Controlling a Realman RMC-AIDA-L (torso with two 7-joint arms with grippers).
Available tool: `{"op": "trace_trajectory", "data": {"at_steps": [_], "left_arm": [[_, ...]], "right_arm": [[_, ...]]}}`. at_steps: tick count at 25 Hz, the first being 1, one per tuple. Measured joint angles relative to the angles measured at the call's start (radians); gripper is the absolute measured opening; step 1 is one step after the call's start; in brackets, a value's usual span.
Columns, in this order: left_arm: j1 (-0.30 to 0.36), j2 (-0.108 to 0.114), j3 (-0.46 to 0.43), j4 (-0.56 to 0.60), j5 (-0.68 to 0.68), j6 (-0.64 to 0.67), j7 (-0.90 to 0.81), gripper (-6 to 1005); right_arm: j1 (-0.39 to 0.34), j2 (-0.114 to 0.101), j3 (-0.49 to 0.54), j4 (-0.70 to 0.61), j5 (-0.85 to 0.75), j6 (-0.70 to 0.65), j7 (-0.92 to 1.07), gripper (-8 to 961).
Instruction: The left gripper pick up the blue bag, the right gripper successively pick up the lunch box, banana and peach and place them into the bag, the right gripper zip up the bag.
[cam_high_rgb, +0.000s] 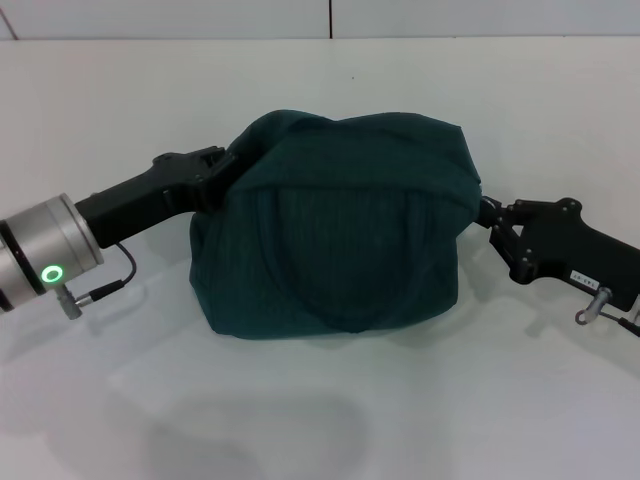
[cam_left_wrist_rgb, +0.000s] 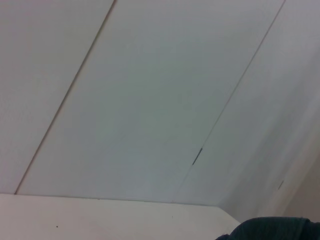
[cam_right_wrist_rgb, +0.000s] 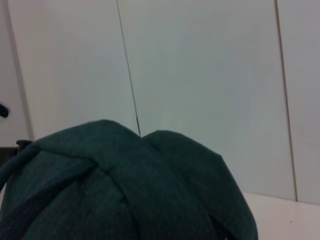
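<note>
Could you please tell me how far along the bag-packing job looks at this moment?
The lunch box, banana and peach are nowhere in view, so they are probably already inside the blue bag, which looks bulged and closed on top. The left gripper meets the bag's left upper edge; the right gripper is at its right end. The zipper is not visible, so zipping may be finishing or done.
</note>
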Motion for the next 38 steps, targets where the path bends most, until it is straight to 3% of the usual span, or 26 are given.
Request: {"op": "trace_trajectory", "data": {"at_steps": [11, 16, 22, 29, 33, 38], "left_arm": [[0.008, 0.005, -0.007, 0.001, -0.005, 0.117, 0.012, 68], [0.011, 0.010, -0.010, 0.001, -0.017, 0.131, 0.021, 262], [0.062, 0.009, -0.011, 0.002, -0.122, 0.162, 0.104, 504], [0.115, 0.018, -0.010, 0.002, -0.229, 0.180, 0.177, 634], [0.127, 0.021, -0.011, 0.010, -0.244, 0.185, 0.178, 709], [0.125, 0.021, -0.012, 0.013, -0.243, 0.192, 0.176, 874]], "right_arm": [[-0.012, -0.008, 0.001, 0.001, 0.013, -0.090, 0.014, 40], [-0.036, -0.008, 0.057, 0.004, 0.033, -0.082, 0.014, 220], [-0.067, -0.011, 0.146, 0.011, 0.037, -0.129, 0.006, 460], [-0.089, -0.013, 0.265, 0.015, 0.037, -0.218, -0.009, 614], [-0.070, -0.025, 0.260, 0.015, 0.003, -0.205, 0.033, 702], [-0.063, -0.029, 0.256, 0.016, -0.075, -0.141, 0.078, 877]]}}
